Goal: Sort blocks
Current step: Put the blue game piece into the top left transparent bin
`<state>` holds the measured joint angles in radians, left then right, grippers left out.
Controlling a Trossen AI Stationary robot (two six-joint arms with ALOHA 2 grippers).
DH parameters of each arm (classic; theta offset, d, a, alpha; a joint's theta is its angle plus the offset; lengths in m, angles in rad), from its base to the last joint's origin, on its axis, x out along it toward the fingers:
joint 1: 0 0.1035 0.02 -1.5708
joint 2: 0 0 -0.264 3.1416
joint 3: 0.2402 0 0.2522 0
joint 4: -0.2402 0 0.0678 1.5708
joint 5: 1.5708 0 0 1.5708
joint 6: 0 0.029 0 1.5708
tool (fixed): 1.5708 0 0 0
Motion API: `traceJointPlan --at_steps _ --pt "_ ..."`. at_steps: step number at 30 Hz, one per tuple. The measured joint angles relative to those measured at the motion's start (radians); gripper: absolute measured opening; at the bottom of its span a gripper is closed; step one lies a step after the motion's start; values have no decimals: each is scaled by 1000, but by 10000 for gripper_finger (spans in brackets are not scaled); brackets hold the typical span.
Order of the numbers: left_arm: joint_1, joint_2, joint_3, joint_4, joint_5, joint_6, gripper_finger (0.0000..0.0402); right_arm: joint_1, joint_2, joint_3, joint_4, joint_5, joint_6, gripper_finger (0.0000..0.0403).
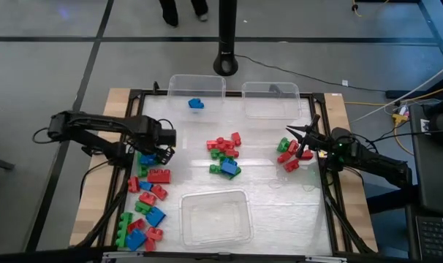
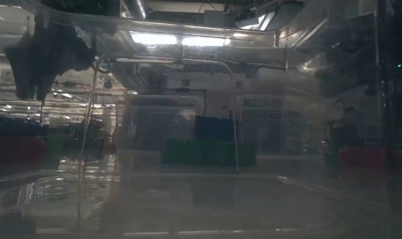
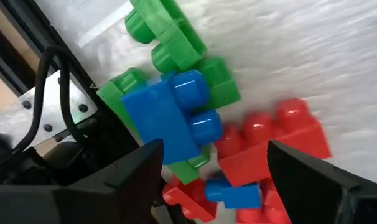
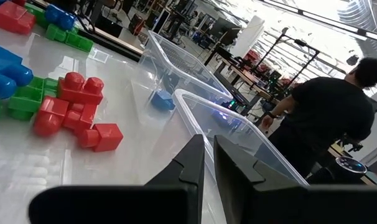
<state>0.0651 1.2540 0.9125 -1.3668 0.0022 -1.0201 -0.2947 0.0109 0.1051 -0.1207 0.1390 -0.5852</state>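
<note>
Red, green and blue blocks lie in groups on the white table: a left group [image 1: 150,179], a near-left group [image 1: 139,230], a centre pile [image 1: 225,155] and a right group [image 1: 289,153]. One blue block [image 1: 196,104] lies in the far left bin [image 1: 179,86]. My left gripper [image 1: 154,151] points down over the left group, open. In its wrist view the gripper [image 3: 216,180] has its fingers on either side of a blue block [image 3: 173,115] and a red block [image 3: 269,140], above them. My right gripper [image 1: 293,135] is shut and level beside the right group.
A second clear bin [image 1: 271,98] stands at the far edge and a third [image 1: 214,217] at the near edge. A black frame [image 1: 134,95] borders the table. A black stand [image 1: 227,44] rises behind it. A person [image 4: 328,118] stands beyond the far bins.
</note>
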Motion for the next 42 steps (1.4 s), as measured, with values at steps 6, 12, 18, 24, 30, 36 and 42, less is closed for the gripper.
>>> traceJointPlan --at_steps 6,12,18,24,30,36,42 --pt "-20 76 -36 -47 -12 -3 274 0 0 0 0 0 0 40" --pt "-31 88 -57 7 -15 -5 274 0 0 0 0 0 0 40" --pt "-33 87 -57 -12 -48 -18 274 0 0 0 0 0 0 40" --pt "-33 87 -72 6 -63 -53 274 0 0 0 0 0 0 40" --pt "-34 92 -138 60 -71 -93 272 0 0 0 -1 -1 0 40" --pt "-34 91 -138 105 -84 -84 260 0 0 0 -1 -1 0 40" --pt "-39 91 -138 179 -83 -23 239 0 0 0 -1 -1 0 40"
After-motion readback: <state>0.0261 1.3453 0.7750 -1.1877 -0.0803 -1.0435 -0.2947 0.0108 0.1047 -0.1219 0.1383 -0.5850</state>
